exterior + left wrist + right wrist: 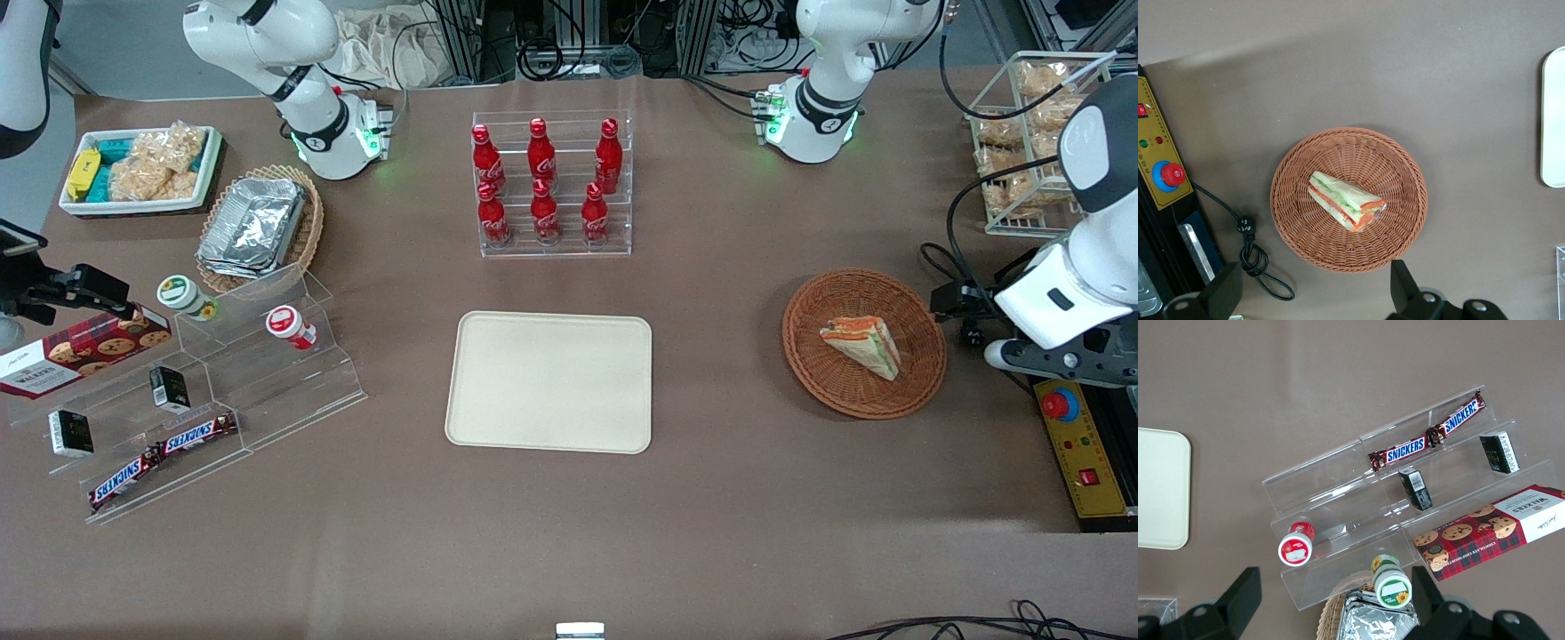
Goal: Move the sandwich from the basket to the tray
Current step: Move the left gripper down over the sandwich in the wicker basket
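Note:
The sandwich [861,345] [1346,201], a pale wedge with orange and green layers, lies in the round reddish-brown wicker basket [805,356] [1398,223] toward the working arm's end of the table. The cream tray [549,382] [1553,120] lies flat mid-table with nothing on it. My gripper [958,307] [1313,297] hovers above the table just outside the basket's rim, on the side away from the tray. It is open, its black fingers [1405,287] spread wide with nothing between them.
A control box with a red stop button [1076,453] [1165,175] and a coiled black cable [1251,257] lie close to the gripper. A rack of red bottles [553,182] stands farther from the camera than the tray. A wire rack of snacks [1022,133] and an acrylic stepped shelf [204,391] flank the table.

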You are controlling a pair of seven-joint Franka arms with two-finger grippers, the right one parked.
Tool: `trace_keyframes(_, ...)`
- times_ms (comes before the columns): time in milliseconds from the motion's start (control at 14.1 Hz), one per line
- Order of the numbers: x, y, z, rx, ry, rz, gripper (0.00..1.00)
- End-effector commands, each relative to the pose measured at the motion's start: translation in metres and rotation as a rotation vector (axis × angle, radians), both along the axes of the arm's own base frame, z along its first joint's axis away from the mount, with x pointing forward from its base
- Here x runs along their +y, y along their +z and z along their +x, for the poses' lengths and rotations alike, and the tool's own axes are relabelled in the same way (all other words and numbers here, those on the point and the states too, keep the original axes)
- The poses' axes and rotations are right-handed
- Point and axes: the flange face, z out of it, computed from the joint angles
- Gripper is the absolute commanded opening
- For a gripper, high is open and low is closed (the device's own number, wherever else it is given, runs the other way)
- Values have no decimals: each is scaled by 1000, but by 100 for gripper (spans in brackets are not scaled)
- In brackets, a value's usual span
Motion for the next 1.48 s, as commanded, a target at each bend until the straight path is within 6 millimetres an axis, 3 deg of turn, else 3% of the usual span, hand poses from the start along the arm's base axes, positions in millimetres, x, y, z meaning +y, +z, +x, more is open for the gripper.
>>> trace_keyframes(0, -6, 7, -1, 17, -5, 14, 100)
trace_keyframes(283, -16, -3, -7, 64, 76, 4, 100)
trace_keyframes(636, -45, -39, -30, 100, 502, 53, 100)
trace_keyframes(990, -41, -134, -40, -15, 843, 45, 100)
trace_keyframes(1202, -42, -185, -33, 8, 1100, 82, 100)
trace_keyframes(1414, -35, -225, -32, 34, 1178, 165, 100)
